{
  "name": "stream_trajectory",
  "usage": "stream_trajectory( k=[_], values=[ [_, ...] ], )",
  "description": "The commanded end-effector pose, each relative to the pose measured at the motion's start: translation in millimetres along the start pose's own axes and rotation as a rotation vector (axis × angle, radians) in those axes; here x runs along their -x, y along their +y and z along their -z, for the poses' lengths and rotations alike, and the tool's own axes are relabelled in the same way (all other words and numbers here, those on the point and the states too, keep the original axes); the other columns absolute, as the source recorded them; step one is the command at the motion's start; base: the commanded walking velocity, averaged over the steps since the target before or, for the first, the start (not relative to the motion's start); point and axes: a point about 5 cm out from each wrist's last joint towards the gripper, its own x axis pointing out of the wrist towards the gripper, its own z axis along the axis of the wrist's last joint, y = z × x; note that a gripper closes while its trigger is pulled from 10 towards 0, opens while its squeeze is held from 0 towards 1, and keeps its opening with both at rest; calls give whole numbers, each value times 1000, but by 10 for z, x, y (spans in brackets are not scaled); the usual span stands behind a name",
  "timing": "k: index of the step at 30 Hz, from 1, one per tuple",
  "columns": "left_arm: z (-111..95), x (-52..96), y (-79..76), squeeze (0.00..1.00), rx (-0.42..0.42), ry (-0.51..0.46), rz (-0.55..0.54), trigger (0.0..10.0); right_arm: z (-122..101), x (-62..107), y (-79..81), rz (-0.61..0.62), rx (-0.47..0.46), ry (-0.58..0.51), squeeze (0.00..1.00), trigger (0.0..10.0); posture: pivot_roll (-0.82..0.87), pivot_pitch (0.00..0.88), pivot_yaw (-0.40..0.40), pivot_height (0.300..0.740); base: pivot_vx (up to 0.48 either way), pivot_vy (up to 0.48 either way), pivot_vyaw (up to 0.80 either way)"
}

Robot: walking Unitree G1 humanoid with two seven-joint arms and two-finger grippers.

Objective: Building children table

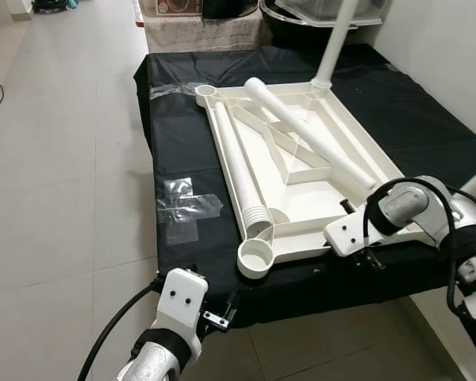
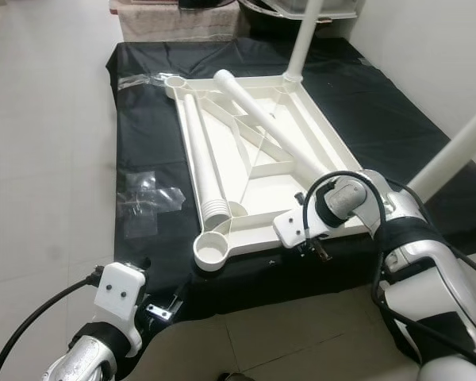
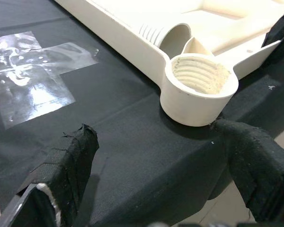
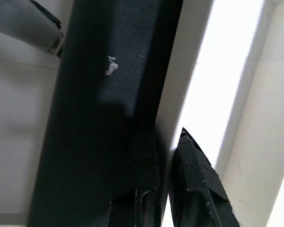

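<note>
White plastic tabletop point(image 1: 301, 178) lies upside down on a black cloth-covered platform point(image 1: 182, 151), its near rim close to the platform's front edge, bare floor point(image 1: 63, 159) to the left. Two loose table legs point(image 1: 242, 171) rest inside. Right gripper point(image 4: 163, 165) pinches the near rim, apparently clamped. Left gripper point(image 3: 156, 161) hovers spread before the threaded corner socket point(image 3: 199, 85).

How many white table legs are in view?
4: two loose legs lie inside the upturned tabletop, one along its left side, one diagonally; a third stands upright at the far corner, a fourth at the near right corner, behind the right arm.
</note>
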Motion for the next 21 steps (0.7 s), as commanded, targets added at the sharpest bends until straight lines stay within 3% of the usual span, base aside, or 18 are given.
stream_trajectory(
  k=[1,2,3,4,5,7,8,17,18,21],
  values=[
    [63,11,-13,0,6,35,7,10000,-55,-133,33,-38,68,5,0,10000,47,205,-75,740,0,0,0],
    [64,11,-13,0,7,35,6,10000,-47,-135,36,-39,56,4,137,10000,45,202,-74,740,0,0,0],
    [64,12,-13,0,7,35,7,10000,-44,-135,36,-35,47,-1,835,10000,46,200,-74,740,0,0,0],
    [64,12,-13,0,7,35,7,10000,-44,-135,36,-35,47,-1,835,10000,46,200,-74,740,0,0,0],
    [66,12,-15,0,8,35,7,10000,-44,-134,38,-35,45,-7,1000,10000,47,197,-74,740,0,0,0],
    [66,12,-15,0,8,35,7,10000,-44,-134,38,-35,45,-7,1000,10000,47,197,-74,740,0,0,0],
    [67,13,-18,0,8,36,8,10000,-32,-130,43,-35,48,-3,0,10000,47,193,-73,740,0,0,0],
    [73,17,-24,0,8,36,8,10000,54,6,69,-80,-15,21,0,10000,47,190,-74,740,0,0,0],
    [76,13,-24,0,7,36,9,10000,66,106,54,-101,-48,3,0,10000,44,180,-71,740,0,0,0],
    [78,10,-23,0,7,36,10,10000,65,175,32,-104,-63,-11,0,10000,44,180,-71,740,0,0,0]
  ],
)
